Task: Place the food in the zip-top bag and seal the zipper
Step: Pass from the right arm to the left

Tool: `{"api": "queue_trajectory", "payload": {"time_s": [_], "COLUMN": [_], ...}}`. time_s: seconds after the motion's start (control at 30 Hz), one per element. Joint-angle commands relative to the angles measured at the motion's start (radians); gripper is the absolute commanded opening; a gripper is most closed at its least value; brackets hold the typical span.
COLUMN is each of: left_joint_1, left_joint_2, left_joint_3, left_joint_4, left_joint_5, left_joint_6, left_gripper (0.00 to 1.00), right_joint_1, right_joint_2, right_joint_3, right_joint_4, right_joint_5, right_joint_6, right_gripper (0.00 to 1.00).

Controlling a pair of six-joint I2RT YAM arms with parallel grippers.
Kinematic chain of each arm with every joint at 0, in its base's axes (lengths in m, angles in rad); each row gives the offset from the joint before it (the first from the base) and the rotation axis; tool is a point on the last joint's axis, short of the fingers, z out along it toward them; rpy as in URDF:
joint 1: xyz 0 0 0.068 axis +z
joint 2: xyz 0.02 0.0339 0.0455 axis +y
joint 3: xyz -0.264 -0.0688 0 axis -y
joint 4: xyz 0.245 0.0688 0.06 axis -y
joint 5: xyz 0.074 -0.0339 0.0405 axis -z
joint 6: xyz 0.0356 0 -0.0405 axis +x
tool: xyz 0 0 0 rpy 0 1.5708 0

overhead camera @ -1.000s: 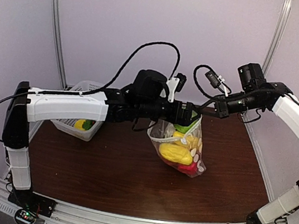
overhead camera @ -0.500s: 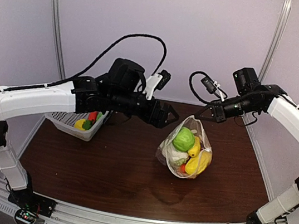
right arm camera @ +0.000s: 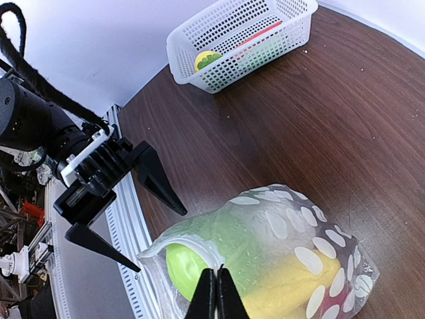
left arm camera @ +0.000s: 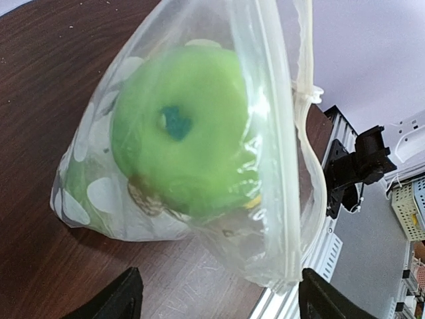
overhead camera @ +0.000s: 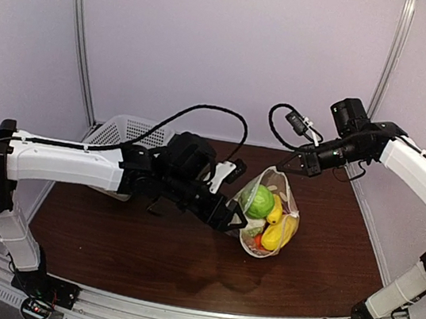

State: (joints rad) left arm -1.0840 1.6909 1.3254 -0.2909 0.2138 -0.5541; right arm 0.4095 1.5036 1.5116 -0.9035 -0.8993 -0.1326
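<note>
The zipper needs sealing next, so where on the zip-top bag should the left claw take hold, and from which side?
Probably the zipper strip at the mouth corner facing the left claw, coming in sideways. The right claw pinches the mouth's top, so the zip-top bag is held up with its thin rim exposed.

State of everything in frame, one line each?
zip-top bag: held up by its rim, mouth open
zipper: unsealed
green fruit: inside bag
basket: upright, holds a yellow-green piece
left end effector: open, empty, beside bag
right end effector: shut on bag rim
</note>
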Motion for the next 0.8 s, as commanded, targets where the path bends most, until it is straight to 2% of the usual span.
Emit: {"api": "queue_trajectory", "payload": {"time_s": [0.0, 0.1, 0.2, 0.27, 0.37, 0.47, 0.5, 0.57, 0.67, 0.77], "left_joint_1": [0.003, -0.012, -0.016, -0.016, -0.016, -0.016, -0.013, -0.013, 0.002, 0.034], "left_joint_2": [0.004, -0.037, -0.020, 0.034, 0.119, 0.140, 0.135, 0.118, 0.081, 0.048], "left_joint_3": [-0.020, -0.056, -0.026, 0.014, 0.106, 0.143, 0.148, 0.178, 0.229, 0.249], "left_joint_4": [0.102, 0.174, 0.151, 0.131, 0.042, -0.009, -0.014, -0.046, -0.102, -0.124], "left_joint_5": [-0.009, -0.036, -0.064, -0.066, -0.086, -0.125, -0.129, -0.147, -0.145, -0.080], "left_joint_6": [-0.058, -0.060, -0.059, -0.061, -0.076, -0.084, -0.081, -0.070, -0.053, -0.107], "left_gripper": [0.80, 0.81, 0.82, 0.79, 0.59, 0.25, 0.14, 0.00, 0.00, 0.00], "right_joint_1": [0.001, 0.001, 0.001, 0.002, 0.002, 0.000, -0.002, -0.015, -0.060, -0.097], "right_joint_2": [-0.011, -0.013, -0.011, -0.005, 0.007, 0.016, 0.019, 0.021, -0.010, -0.077], "right_joint_3": [-0.002, 0.002, 0.003, 0.002, 0.016, 0.045, 0.080, 0.156, 0.193, 0.124], "right_joint_4": [0.048, 0.037, 0.035, 0.040, 0.033, -0.002, -0.036, -0.153, -0.295, -0.368], "right_joint_5": [-0.039, -0.024, -0.022, -0.025, -0.024, 0.013, 0.033, 0.070, 0.120, 0.138], "right_joint_6": [-0.010, -0.019, -0.023, -0.018, -0.022, -0.049, -0.080, -0.169, -0.291, -0.414], "right_gripper": [0.00, 0.00, 0.00, 0.00, 0.00, 0.00, 0.06, 0.15, 0.26, 0.30]}}
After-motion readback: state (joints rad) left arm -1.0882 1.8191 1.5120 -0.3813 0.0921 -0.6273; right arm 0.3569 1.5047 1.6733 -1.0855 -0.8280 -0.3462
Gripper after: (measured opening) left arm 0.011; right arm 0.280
